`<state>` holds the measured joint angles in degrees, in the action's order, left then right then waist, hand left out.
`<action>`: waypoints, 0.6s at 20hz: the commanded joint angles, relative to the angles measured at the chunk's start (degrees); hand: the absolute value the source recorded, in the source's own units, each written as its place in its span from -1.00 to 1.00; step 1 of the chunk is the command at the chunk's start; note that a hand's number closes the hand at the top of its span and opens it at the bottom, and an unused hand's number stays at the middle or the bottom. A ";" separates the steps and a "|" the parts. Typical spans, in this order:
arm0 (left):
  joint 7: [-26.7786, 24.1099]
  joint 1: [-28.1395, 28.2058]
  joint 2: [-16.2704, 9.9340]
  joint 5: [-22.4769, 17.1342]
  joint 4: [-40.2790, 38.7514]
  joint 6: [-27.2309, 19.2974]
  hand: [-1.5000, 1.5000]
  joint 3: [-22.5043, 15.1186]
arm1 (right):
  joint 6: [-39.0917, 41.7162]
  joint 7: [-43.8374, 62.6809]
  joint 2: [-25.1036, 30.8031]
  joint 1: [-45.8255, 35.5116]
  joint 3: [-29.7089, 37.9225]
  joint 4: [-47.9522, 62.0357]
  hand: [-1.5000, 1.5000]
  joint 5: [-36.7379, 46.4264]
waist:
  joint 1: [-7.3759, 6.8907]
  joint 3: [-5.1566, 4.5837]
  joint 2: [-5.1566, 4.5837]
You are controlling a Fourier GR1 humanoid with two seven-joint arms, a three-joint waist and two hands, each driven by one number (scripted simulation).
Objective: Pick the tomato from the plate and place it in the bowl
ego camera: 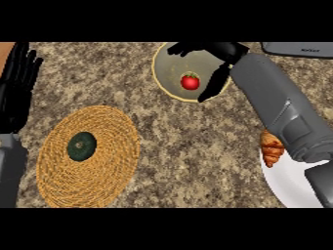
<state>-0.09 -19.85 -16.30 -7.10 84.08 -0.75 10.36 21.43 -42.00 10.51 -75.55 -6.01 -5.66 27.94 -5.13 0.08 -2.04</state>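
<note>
Nearest, a croissant (272,149) lies on a white plate (288,183), well right of the woven placemat (90,156), which holds a dark green fruit (81,146). The left hand (10,83) rests released beyond the placemat's left. Farther right, the tomato (190,81) sits in the beige bowl (170,61); the right hand (216,61) hovers there, fingers spread, grasping nothing.

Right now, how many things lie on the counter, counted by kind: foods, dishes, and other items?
Foods: 3 – tomato, croissant, dark green fruit
Dishes: 2 – yellow-rimmed bowl, white plate
Other: 2 – woven placemat, grey device
Total: 7
</note>
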 commanded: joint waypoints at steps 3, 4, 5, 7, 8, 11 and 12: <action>-0.41 0.54 -0.11 0.28 1.03 0.14 0.00 -0.18 | -1.95 0.38 2.05 -0.51 8.69 1.08 -1.00 -8.06 | -0.49 0.01 -0.35; -0.88 0.57 0.64 -0.07 0.81 0.22 0.00 -0.38 | -0.21 1.91 3.79 -2.97 10.63 1.14 -1.00 -9.93 | -0.67 -0.01 -0.44; 0.09 -0.39 0.88 0.56 0.70 -0.80 0.00 -0.67 | -1.36 3.24 4.02 -2.77 11.15 1.69 -1.00 -10.34 | -0.26 0.00 -0.36; 1.08 -0.08 0.34 -0.34 2.05 0.67 0.00 -1.01 | 0.37 2.67 8.29 -1.24 11.85 2.68 -1.00 -10.89 | -1.14 0.06 -0.86; 0.49 -0.65 -0.74 -0.68 0.31 0.96 0.00 0.37 | -0.29 3.72 8.45 -1.67 12.35 2.85 -1.00 -11.32 | -1.08 0.01 -1.05; -0.56 -0.08 -0.60 -0.50 0.86 1.63 0.00 -0.22 | 2.83 4.29 12.55 -0.64 14.23 3.99 -1.00 -13.15 | -1.91 0.08 -1.59; -1.05 -0.58 2.10 -0.24 0.37 0.56 0.00 -1.77 | 3.29 6.46 13.35 -2.68 15.27 4.21 -1.00 -14.17 | -1.98 0.05 -1.93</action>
<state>-0.53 -20.01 -15.57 -7.24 84.77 -0.17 9.51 23.00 -37.82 20.14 -77.39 6.68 -2.55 16.20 -6.46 0.12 -3.29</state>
